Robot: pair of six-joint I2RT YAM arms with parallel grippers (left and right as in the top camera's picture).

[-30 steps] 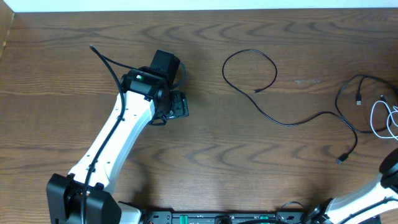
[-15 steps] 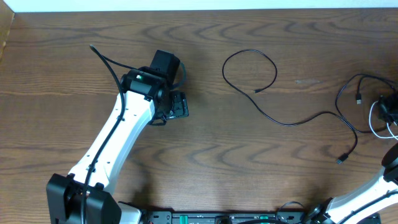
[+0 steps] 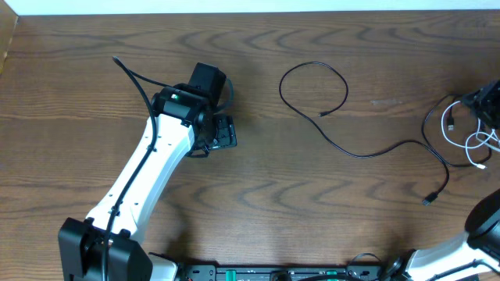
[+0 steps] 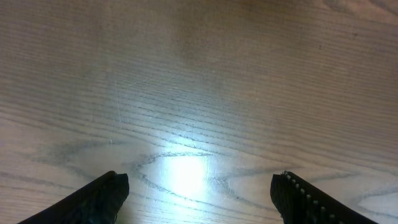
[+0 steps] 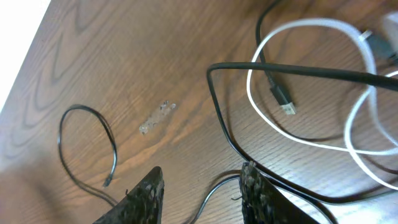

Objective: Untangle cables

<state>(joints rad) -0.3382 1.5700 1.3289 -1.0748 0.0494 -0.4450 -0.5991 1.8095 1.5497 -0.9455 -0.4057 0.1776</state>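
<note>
A dark wooden surface (image 3: 258,203) carries three thin cables, one white and, as far as can be made out, two black, with the untangling seemingly part done. The white left arm (image 3: 148,168) reaches from 7 o'clock toward 10 o'clock, and its left gripper (image 4: 199,186) hangs over bare wood with its jaws spread wide and nothing in them. The long black cable (image 3: 312,64) lies mostly on its own, a single open loop at 12 o'clock trailing across to 4 o'clock, where its tail runs close to the other black cord, and whether they touch there cannot be told. What is left sits at 3 o'clock, by the surface's edge: the white cable (image 5: 323,23) curls in loose loops, and the second black cable (image 5: 298,72) crosses over it, its small plug (image 5: 283,99) resting inside a white loop. The right gripper (image 5: 202,177) hovers at that knot, jaws parted and holding nothing. Pulling white and black apart looks to be the remaining job.
</note>
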